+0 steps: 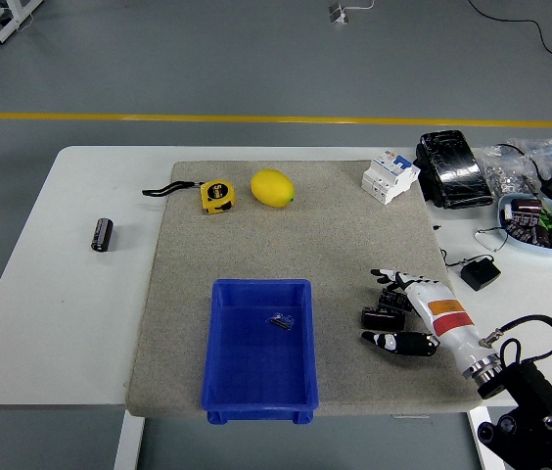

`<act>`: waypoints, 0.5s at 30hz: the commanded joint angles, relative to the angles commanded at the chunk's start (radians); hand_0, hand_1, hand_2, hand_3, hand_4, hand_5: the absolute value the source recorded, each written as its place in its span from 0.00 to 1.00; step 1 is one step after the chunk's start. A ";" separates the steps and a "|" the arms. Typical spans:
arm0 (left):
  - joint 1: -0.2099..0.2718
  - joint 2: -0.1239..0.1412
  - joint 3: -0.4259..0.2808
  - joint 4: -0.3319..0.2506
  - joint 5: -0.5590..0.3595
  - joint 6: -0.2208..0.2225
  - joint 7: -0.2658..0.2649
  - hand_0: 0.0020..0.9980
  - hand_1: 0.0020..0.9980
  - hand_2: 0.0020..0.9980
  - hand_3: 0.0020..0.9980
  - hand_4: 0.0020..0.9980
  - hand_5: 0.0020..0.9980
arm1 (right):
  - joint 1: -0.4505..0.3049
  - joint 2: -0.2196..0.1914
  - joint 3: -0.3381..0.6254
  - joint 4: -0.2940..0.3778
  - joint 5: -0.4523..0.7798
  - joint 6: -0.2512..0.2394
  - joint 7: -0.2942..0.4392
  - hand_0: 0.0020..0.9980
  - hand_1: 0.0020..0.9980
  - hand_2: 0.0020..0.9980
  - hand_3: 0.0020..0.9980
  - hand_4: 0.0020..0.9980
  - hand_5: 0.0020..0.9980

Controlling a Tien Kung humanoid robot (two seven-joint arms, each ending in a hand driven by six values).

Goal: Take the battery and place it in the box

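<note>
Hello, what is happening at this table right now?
The robot's right hand is reaching for a small black battery on the grey mat, fingers spread around it but not yet closed. The blue box sits just to its left, holding only a small clip-like item. Another battery lies on the white table far left. The left arm is not visible.

On the grey mat (pixel 296 235), the right robot hand (pixel 408 313) has its fingers spread around a small black battery (pixel 382 317), not clearly closed on it. A blue box (pixel 259 351) sits to the left, a small item inside. A tape measure (pixel 217 195) and lemon (pixel 272 188) lie farther back. Another battery (pixel 103 234) rests on the table (pixel 70 294).
</note>
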 joint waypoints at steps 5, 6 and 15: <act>-0.003 -0.001 0.004 0.000 -0.006 0.002 -0.002 0.68 0.63 0.68 0.62 0.61 0.70 | 0.012 0.004 -0.009 -0.025 0.026 0.000 0.001 0.60 0.61 0.68 0.80 1.00 0.40; -0.003 -0.001 0.005 0.000 -0.008 0.003 -0.002 0.68 0.63 0.68 0.62 0.61 0.70 | 0.013 0.004 -0.010 -0.028 0.031 0.000 0.002 0.51 0.59 0.67 0.78 1.00 0.38; -0.007 -0.002 0.011 -0.001 -0.012 0.003 -0.003 0.68 0.63 0.68 0.62 0.61 0.70 | 0.028 0.006 -0.033 -0.065 0.077 0.000 0.013 0.44 0.55 0.64 0.75 1.00 0.36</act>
